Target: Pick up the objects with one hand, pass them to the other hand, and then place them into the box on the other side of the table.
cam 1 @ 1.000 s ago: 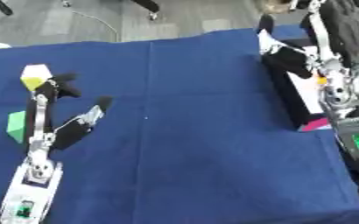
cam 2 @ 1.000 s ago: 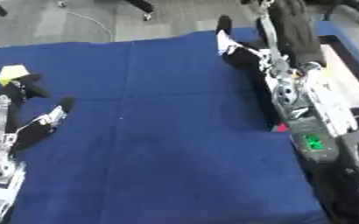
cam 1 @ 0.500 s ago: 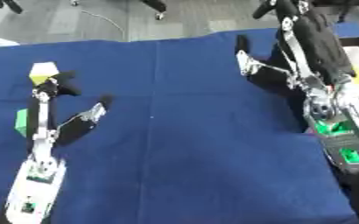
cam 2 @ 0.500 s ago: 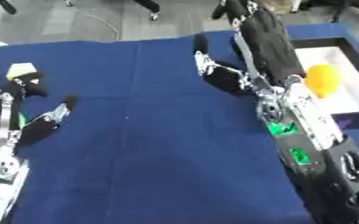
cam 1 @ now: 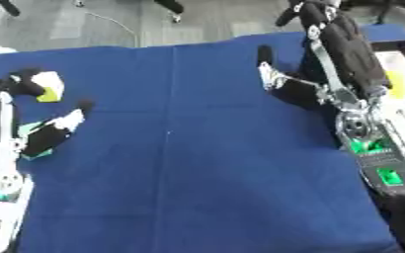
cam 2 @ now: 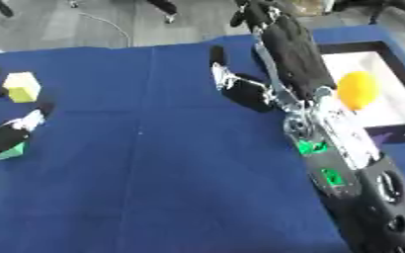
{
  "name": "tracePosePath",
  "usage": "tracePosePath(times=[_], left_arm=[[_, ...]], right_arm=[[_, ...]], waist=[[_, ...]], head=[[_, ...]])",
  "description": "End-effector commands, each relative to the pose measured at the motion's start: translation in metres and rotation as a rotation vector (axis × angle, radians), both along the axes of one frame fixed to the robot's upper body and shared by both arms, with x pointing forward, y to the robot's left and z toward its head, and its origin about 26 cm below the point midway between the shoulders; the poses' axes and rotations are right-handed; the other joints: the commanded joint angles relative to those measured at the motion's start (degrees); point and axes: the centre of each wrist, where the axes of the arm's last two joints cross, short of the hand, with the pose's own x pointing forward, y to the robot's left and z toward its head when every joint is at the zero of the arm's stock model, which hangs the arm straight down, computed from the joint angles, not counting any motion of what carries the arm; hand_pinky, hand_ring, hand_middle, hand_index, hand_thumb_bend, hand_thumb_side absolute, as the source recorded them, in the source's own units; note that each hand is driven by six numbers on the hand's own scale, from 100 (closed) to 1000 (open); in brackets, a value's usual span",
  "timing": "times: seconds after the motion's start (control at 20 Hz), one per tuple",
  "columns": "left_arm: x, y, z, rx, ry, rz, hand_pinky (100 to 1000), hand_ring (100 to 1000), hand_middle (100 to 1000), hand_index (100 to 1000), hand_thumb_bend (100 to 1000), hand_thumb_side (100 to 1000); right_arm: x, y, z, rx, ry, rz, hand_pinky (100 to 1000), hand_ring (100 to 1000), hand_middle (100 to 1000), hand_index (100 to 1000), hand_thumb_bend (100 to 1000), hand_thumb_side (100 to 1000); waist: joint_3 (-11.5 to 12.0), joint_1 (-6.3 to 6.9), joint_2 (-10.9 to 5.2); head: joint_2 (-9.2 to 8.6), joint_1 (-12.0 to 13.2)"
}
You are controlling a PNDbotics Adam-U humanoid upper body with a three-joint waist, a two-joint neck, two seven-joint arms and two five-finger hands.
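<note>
Above the blue worktop (cam 2: pixel 154 163), the left hand (cam 1: pixel 42 133) moves with fingers straight beside a pale-yellow block (cam 2: pixel 21 86) — seemingly light and rigid, best pinched across flat faces. Farther off, the right hand (cam 2: pixel 279 44), fingers extended and empty, has swung inward from the box (cam 2: pixel 387 52) holding a yellow ball (cam 2: pixel 358 89).

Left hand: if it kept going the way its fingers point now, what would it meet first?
The left hand points toward the table's far edge, and the pale yellow block lies just beyond its fingertips, so it would likely meet that first. Whether they already touch is unclear.
</note>
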Motion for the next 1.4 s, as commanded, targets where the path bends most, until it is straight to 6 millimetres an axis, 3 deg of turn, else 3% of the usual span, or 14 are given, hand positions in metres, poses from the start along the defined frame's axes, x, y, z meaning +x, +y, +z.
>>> tracePosePath(times=[0.05, 0.2, 0.5, 0.9, 1.0, 1.25, 1.4], left_arm=[[-0.001, 0.034, 0.033, 0.201, 0.146, 0.006, 801, 645, 603, 816, 626, 407], [0.006, 0.051, 0.048, 0.283, 0.306, -0.009, 804, 656, 628, 821, 629, 388], [0.031, 0.062, 0.063, 0.324, 0.568, -0.092, 810, 682, 685, 823, 591, 325], [0.059, 0.066, 0.051, 0.330, 0.669, -0.027, 800, 676, 684, 812, 516, 306], [0.064, 0.068, 0.044, 0.327, 0.666, 0.000, 798, 673, 681, 810, 517, 305], [0.071, 0.067, 0.031, 0.327, 0.674, 0.015, 800, 678, 690, 816, 522, 302], [0.074, 0.066, 0.027, 0.343, 0.697, 0.012, 804, 691, 717, 834, 576, 303]], right_arm=[[-0.003, -0.004, 0.007, -0.010, -0.029, 0.007, 459, 864, 629, 984, 100, 365], [-0.003, -0.003, 0.006, -0.015, -0.024, 0.011, 460, 863, 629, 983, 100, 363], [-0.004, -0.003, 0.005, -0.016, -0.020, 0.018, 461, 863, 629, 984, 100, 370], [-0.004, -0.003, 0.005, -0.015, -0.019, 0.020, 461, 863, 629, 985, 100, 365], [-0.004, -0.003, 0.005, -0.015, -0.020, 0.022, 461, 862, 629, 984, 100, 366], [-0.003, -0.004, 0.006, -0.014, -0.020, 0.023, 462, 862, 628, 984, 100, 366], [-0.003, -0.004, 0.006, -0.014, -0.019, 0.023, 462, 861, 628, 984, 100, 365]], waist=[[-0.1, 0.94, -1.10], [-0.3, 1.03, -1.30], [-0.8, 1.08, -1.49], [-1.1, 0.96, -1.44], [-1.1, 0.94, -1.44], [-1.3, 0.90, -1.44], [-1.3, 0.88, -1.41]], head=[[-0.15, -1.5], [-0.15, -2.1], [-0.15, -1.9], [-0.15, -2.3], [-0.15, -1.3], [-0.15, 4.1], [-0.15, 5.5]])
